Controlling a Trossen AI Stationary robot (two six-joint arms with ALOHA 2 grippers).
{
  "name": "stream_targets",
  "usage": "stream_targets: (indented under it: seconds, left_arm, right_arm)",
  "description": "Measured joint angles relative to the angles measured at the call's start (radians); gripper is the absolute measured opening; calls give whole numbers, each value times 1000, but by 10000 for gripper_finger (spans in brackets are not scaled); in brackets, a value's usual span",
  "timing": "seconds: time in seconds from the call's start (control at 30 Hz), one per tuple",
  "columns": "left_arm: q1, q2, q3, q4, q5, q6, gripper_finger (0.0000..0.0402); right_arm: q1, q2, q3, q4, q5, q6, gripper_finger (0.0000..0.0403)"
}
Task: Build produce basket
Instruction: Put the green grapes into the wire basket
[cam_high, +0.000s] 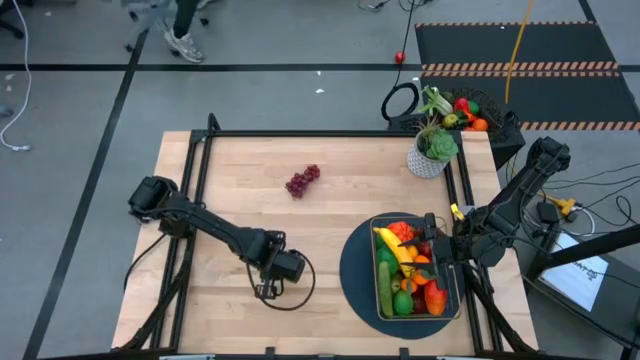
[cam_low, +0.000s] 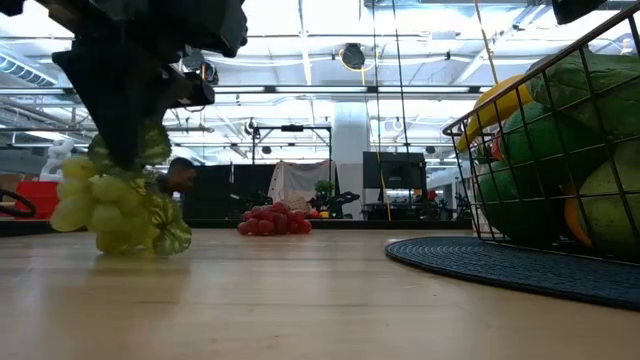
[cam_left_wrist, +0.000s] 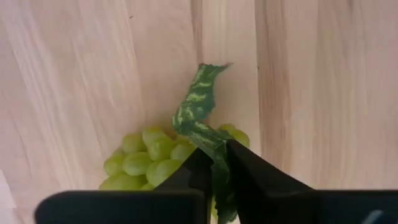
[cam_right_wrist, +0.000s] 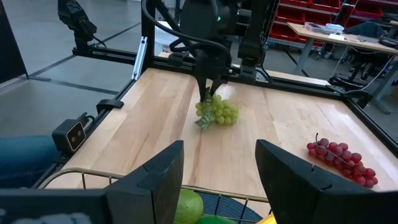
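Observation:
A bunch of green grapes (cam_left_wrist: 146, 163) with a striped green leaf lies at the table's near middle, under my left gripper (cam_high: 268, 288), which is shut on the leaf. It also shows in the low view (cam_low: 110, 212) and the right wrist view (cam_right_wrist: 219, 112). A bunch of red-purple grapes (cam_high: 302, 180) lies on the wood farther back. The wire basket (cam_high: 381, 285) stands on a dark round mat (cam_high: 355, 265) and holds a banana (cam_high: 392, 246), green and orange-red fruit. My right gripper (cam_right_wrist: 217, 168) is open over the basket's far part. My left gripper pinches the green leaf (cam_left_wrist: 214, 144) at the top of the grape bunch between its two fingers, coming from above and pointing down. The grapes hang below and beside the fingertips. Their underside is at the table top; I cannot tell whether it is lifted clear.
A potted green plant in a white pot (cam_high: 432, 150) stands at the far right corner, with a black bin of more produce (cam_high: 468, 112) behind it. Bare wood lies between the green grapes and the mat. Black frame rails (cam_high: 200, 160) run along the table's sides.

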Motion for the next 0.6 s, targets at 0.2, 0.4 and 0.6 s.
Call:
stream_targets:
  seconds: [0.2, 0.4, 0.6]
  left_arm:
    - [-23, 0, 0, -1, 0, -6, 23]
    - [-24, 0, 4, -3, -31, -7, 10]
    - [-22, 0, 89, -41, -132, 30, 9]
  right_arm:
    - [0, 0, 0, 0, 0, 0, 192]
    - [0, 0, 0, 0, 0, 0, 192]
    - [0, 0, 0, 0, 0, 0, 192]
